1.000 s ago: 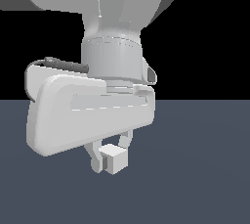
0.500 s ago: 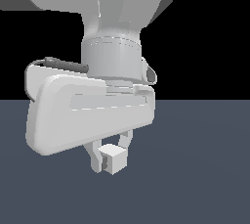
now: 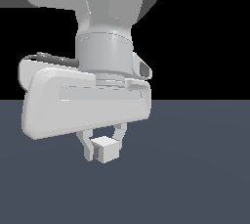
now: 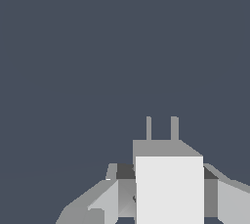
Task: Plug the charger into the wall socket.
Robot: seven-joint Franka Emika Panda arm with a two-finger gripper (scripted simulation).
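Observation:
The charger (image 3: 107, 149) is a small white cube sitting between the two short fingers of my gripper (image 3: 103, 150), under the broad white hand. In the wrist view the charger (image 4: 168, 189) fills the space between the grey fingers (image 4: 105, 201), and its two thin prongs (image 4: 161, 128) point away from the hand. The jaws press on both of its sides, so my gripper (image 4: 168, 206) is shut on it. The wall socket is out of view in both frames.
A flat dark blue-grey floor (image 3: 195, 169) spreads under and around the hand, with black background above it. The wrist view shows only that same plain surface (image 4: 97, 47) beyond the prongs.
The hand with the charger in it has risen a little and shifted slightly toward the exterior view's left. The grip looks the same.

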